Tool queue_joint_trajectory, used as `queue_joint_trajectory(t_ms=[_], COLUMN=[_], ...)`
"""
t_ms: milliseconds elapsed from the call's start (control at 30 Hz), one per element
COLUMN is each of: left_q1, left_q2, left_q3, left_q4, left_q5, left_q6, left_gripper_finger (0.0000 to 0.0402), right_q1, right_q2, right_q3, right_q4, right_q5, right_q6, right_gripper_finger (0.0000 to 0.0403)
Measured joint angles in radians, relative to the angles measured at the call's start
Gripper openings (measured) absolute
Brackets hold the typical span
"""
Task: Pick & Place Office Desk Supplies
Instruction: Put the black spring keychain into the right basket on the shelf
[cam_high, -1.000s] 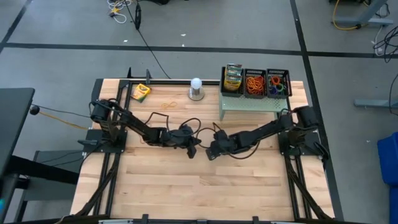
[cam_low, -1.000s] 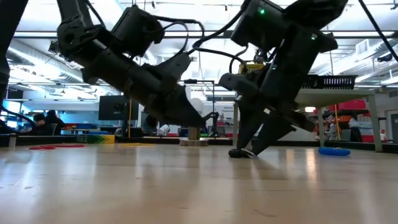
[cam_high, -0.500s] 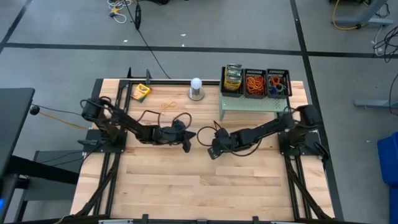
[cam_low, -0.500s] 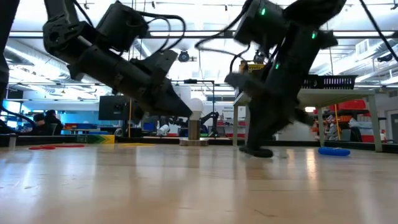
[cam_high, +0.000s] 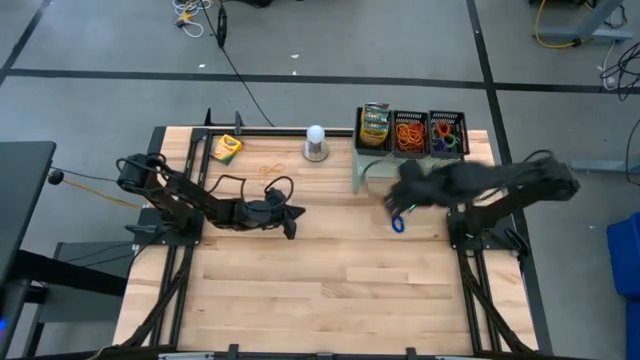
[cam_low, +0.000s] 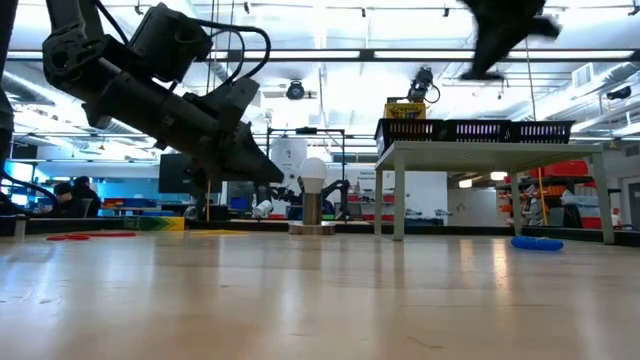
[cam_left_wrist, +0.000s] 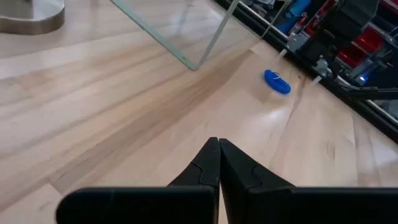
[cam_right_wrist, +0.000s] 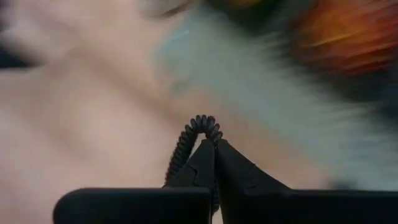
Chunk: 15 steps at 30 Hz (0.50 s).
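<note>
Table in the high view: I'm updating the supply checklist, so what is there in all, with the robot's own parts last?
Wooden table: one, pale wood, under everything.
Crayon box: one, yellow and green, far left part of the table.
Rubber band: one, tan, lying beside the white ball.
White ball on a metal base: one, far edge, middle.
Mesh riser: one, pale green, far right.
Black mesh baskets: three, in a row on the riser; one holds a crayon box, one orange bands, one mixed colours.
Blue loop: one, on the table in front of the riser.
Black coiled loop: one, pinched in the right gripper.
Left gripper: shut, empty, left of centre.
Right gripper: shut, raised near the riser.
</note>
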Motion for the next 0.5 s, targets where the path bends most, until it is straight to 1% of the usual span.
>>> queue_joint_trajectory(t_ms=[100,133,167,233,267,333,367,500], left_q1=[0.000,0.000,0.000,0.000,0.000,0.000,0.000,0.000], left_q2=[0.001,0.001,0.001,0.001,0.001,0.001,0.001,0.001], left_q3=[0.000,0.000,0.000,0.000,0.000,0.000,0.000,0.000], left_q4=[0.017,0.022,0.024,0.023,0.024,0.026,0.030,0.034], left_q5=[0.001,0.000,0.000,0.001,0.000,0.001,0.001,0.000], left_q6=[0.014,0.014,0.018,0.028,0.032,0.039,0.039,0.042], left_gripper_finger=[0.0002,0.0002,0.0002,0.0002,0.0002,0.0003,0.0003,0.0003], right_q1=[-0.087,-0.130,-0.182,-0.308,-0.383,-0.519,-0.582,-0.787], right_q2=[-0.023,-0.028,-0.037,-0.067,-0.064,-0.056,-0.047,-0.049], right_q3=[0.124,0.147,0.156,0.152,0.155,0.151,0.145,0.083], right_q4=[-0.262,-0.291,-0.267,-0.222,-0.234,-0.287,-0.277,-0.107], right_q5=[0.128,0.167,0.196,0.212,0.243,0.285,0.301,0.287], right_q6=[-0.001,-0.020,-0.091,-0.216,-0.268,-0.317,-0.361,-0.583], right_gripper_finger=[0.0004,0.0004,0.0004,0.0003,0.0003,0.0003,0.0003,0.0002])
